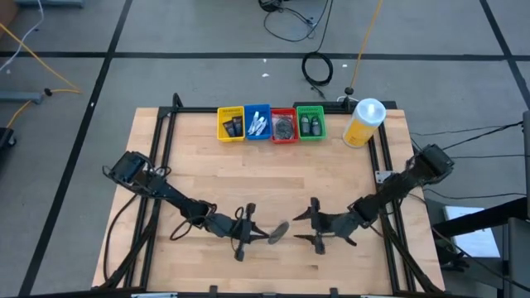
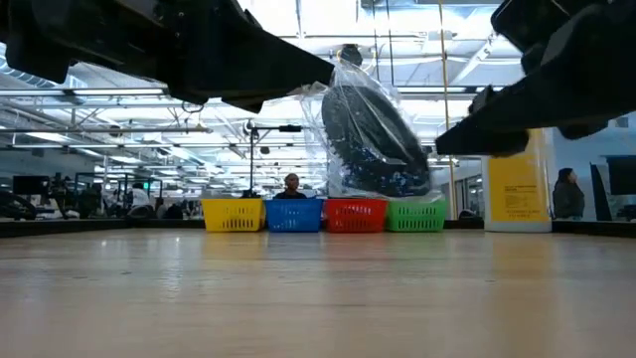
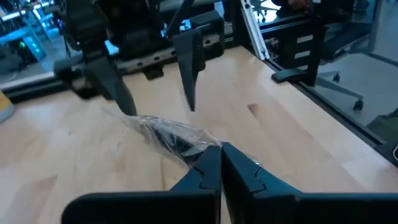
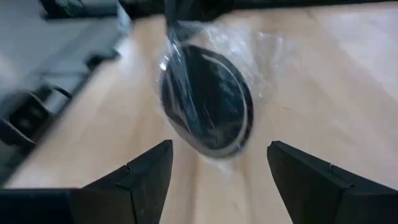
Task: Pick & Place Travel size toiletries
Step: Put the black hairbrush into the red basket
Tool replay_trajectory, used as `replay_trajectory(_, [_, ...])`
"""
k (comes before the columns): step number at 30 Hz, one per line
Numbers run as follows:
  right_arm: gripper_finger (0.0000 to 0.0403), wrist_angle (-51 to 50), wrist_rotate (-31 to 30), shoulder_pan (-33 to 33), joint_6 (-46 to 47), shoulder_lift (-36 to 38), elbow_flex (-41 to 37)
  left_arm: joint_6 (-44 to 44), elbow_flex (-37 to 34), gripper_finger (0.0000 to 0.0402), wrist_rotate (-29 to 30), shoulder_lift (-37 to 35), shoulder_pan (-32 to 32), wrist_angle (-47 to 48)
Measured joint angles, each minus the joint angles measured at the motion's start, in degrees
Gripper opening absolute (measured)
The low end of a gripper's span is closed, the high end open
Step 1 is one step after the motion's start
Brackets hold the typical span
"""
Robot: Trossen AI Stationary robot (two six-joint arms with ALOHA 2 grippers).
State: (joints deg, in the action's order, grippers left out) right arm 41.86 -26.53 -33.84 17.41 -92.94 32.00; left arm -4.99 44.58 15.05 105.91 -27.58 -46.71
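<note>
Left gripper (image 1: pixel 263 234) fingers clamp a clear-wrapped dark disc (image 1: pixel 278 232), lifted before the right gripper's (image 1: pixel 306 227) spread fingers; 4 coloured trays (image 1: pixel 271 123) hold toiletries.

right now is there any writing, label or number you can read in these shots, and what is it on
Nothing can be read.
Yellow bottle: dark print on its label, too blurred to read.
Wrapped disc held up by the left gripper: no print visible.
Four baskets: no lettering visible.

Clear-wrapped dark round disc (image 2: pixel 373 134) hangs tilted above the table.
</note>
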Motion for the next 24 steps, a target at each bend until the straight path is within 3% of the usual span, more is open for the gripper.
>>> replay_trajectory(4, [0.0253,13.85,3.12,2.73,-0.15,-6.06,-1.29,-0.99,0.00,0.0004,0.00,0.00,0.01,-0.33])
replay_trajectory(10, [0.0232,23.45,11.93,6.67,-2.39,-13.10,-0.39,-1.31,0.00,0.0004,0.01,0.00,0.01,-0.32])
replay_trajectory(14, [0.0169,24.82,14.80,7.62,-3.47,-14.08,-0.39,-0.92,0.00,0.0009,1.38,0.00,-0.03,-0.29])
replay_trajectory(20, [0.0030,24.67,14.92,7.05,-6.41,-13.20,-0.39,1.24,0.00,0.0013,2.12,0.00,0.15,0.11])
replay_trajectory(24, [0.0027,16.89,12.65,6.30,-5.19,-8.13,-0.39,1.97,-0.01,0.0048,2.17,-2.14,0.14,4.93])
